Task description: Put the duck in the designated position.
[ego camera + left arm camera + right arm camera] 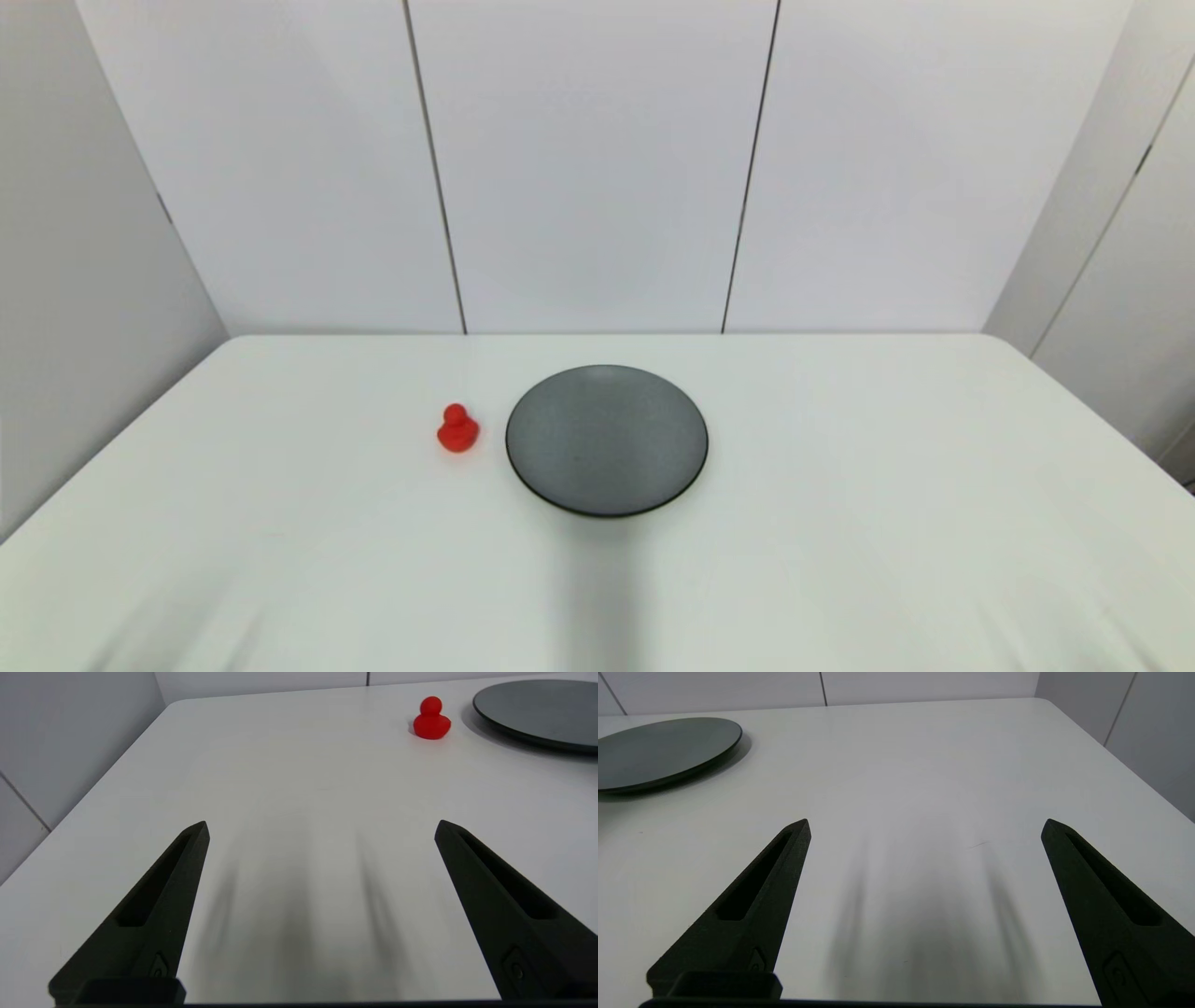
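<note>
Duck on the table beside the plate, both claws spread and holding nothing.

The duck stands upright on the white table, just beside the left rim of the dark grey plate but not touching it. The left claw hovers low over bare table at the near left, its fingers wide apart, with the duck well ahead of it and off toward the plate. The right claw sits over bare table at the near right, fingers equally wide apart, the plate far off to its side. Neither arm shows in the head view.
</note>
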`<state>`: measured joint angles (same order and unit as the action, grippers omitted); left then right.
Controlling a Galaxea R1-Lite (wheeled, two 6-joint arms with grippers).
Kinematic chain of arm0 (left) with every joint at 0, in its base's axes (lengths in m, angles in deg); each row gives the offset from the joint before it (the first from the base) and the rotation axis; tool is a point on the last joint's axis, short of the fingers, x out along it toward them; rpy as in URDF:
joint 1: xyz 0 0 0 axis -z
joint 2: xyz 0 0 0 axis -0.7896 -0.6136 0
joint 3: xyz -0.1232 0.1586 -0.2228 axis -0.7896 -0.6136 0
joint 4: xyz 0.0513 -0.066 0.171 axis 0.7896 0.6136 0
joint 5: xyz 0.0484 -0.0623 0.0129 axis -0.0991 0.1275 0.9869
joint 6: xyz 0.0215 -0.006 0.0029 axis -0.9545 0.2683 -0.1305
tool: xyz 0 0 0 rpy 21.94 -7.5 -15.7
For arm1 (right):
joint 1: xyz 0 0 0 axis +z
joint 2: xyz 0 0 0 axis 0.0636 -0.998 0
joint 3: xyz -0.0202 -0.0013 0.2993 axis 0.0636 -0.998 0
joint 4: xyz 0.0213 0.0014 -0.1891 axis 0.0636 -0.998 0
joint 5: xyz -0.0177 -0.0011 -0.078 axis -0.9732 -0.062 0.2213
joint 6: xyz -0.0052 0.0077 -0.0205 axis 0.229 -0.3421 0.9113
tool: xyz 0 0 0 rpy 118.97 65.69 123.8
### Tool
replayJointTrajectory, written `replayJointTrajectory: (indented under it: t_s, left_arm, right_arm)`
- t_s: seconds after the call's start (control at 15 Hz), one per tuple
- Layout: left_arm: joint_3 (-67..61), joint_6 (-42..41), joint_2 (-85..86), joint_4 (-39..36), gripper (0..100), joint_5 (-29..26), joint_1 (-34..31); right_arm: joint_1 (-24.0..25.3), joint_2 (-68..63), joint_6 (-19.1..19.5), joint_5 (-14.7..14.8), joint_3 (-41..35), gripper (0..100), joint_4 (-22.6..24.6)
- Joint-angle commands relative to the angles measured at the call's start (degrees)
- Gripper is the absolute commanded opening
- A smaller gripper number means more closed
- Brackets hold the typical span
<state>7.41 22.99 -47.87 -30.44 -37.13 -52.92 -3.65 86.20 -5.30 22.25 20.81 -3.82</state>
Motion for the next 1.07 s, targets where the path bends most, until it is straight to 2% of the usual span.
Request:
replayJointTrajectory:
  t_s: [0.07, 1.07]
  left_arm:
    - [-0.02, 3.06, -0.10, -0.24, 100, 1.04, -0.02]
    - [-0.02, 4.11, -0.10, -0.41, 100, 1.12, -0.02]
  right_arm:
    - [0.00, -0.07, 0.00, 0.00, 0.00, 100, 0.02]
    - [0.00, -0.07, 0.00, 0.00, 0.00, 100, 0.02]
